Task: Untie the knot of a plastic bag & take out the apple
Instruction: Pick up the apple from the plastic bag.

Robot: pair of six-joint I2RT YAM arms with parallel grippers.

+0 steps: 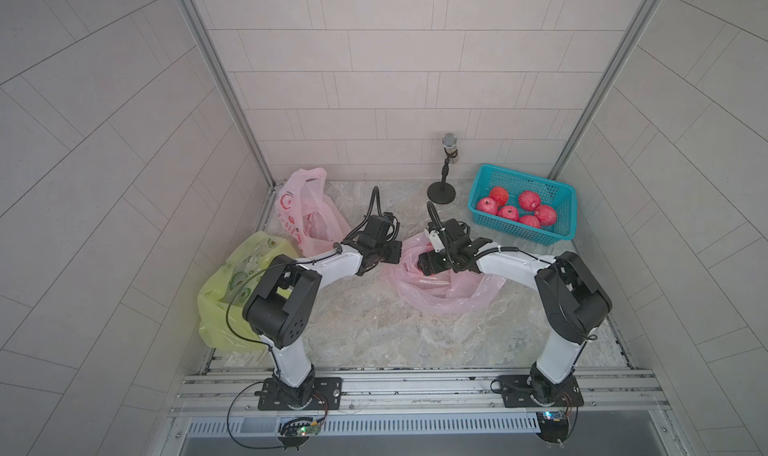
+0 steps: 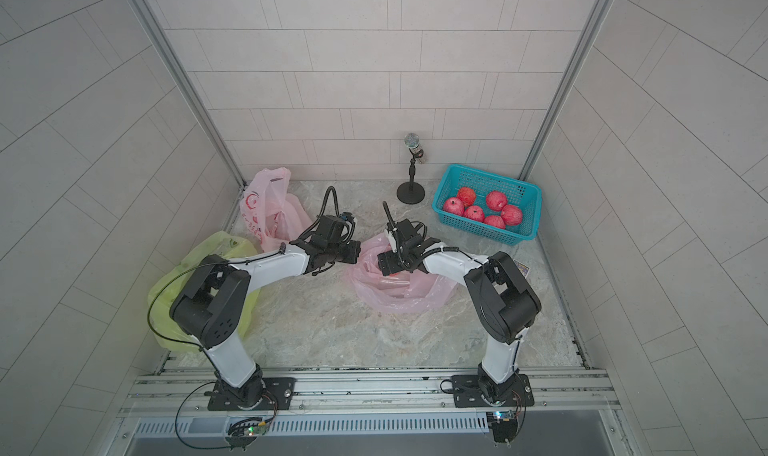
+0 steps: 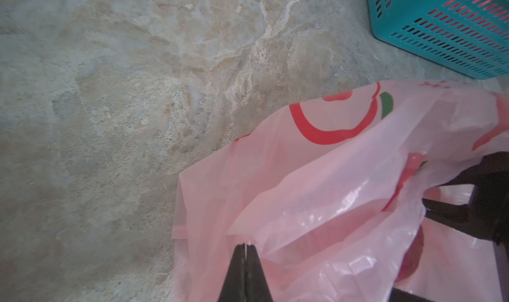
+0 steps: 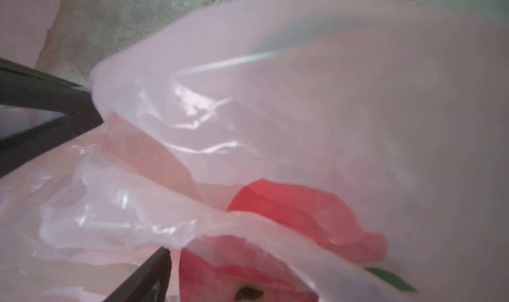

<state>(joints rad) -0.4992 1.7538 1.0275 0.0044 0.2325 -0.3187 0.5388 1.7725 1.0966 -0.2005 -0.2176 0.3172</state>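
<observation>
Pinched pink bag rim in fully closed left gripper | held right gripper jaws wide inside bag mouth, astride apple, grip not evident | found apple low in bag, at middle of table, apart from teal basket

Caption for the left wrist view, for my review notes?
Shut left gripper pinches the pink bag at its rim; a red apple shows inside, teal basket beyond.

Apple in bag – centre, basket behind right, other bags left
</observation>
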